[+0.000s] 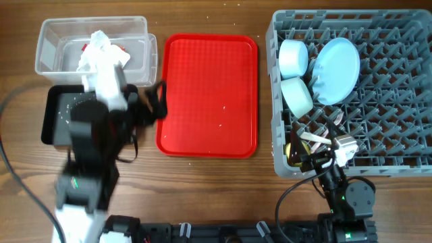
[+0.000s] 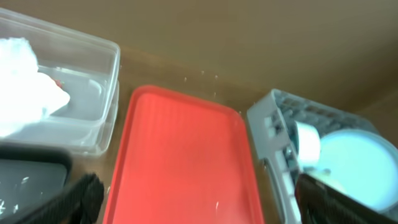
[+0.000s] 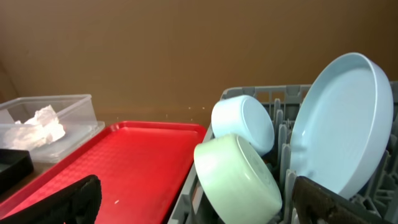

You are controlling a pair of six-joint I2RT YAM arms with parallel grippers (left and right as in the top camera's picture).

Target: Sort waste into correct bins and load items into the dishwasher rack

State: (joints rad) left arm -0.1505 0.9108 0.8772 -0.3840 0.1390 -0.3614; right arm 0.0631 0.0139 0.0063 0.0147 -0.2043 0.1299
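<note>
The crumpled white napkin [image 1: 98, 46] with red bits lies in the clear tub [image 1: 54, 40], and also shows in the left wrist view [image 2: 25, 74]. My left arm covers most of the black tray [image 1: 52, 115]; a few small crumbs show. My left gripper [image 1: 154, 104] is open and empty over the red tray's left edge [image 2: 199, 208]. The grey rack [image 1: 398, 101] holds the pale blue plate [image 1: 337, 67] and two bowls [image 1: 293, 57] [image 1: 297, 96] on edge. White cutlery [image 1: 312, 138] and a yellow cup [image 1: 293, 152] sit at its front left. My right gripper [image 1: 317, 154] is open and empty there [image 3: 199, 208].
The red serving tray [image 1: 209, 94] lies bare between the bins and the rack, with a few small crumbs on it. Cables run along the table's left and front edges. The rack's right half holds only pegs.
</note>
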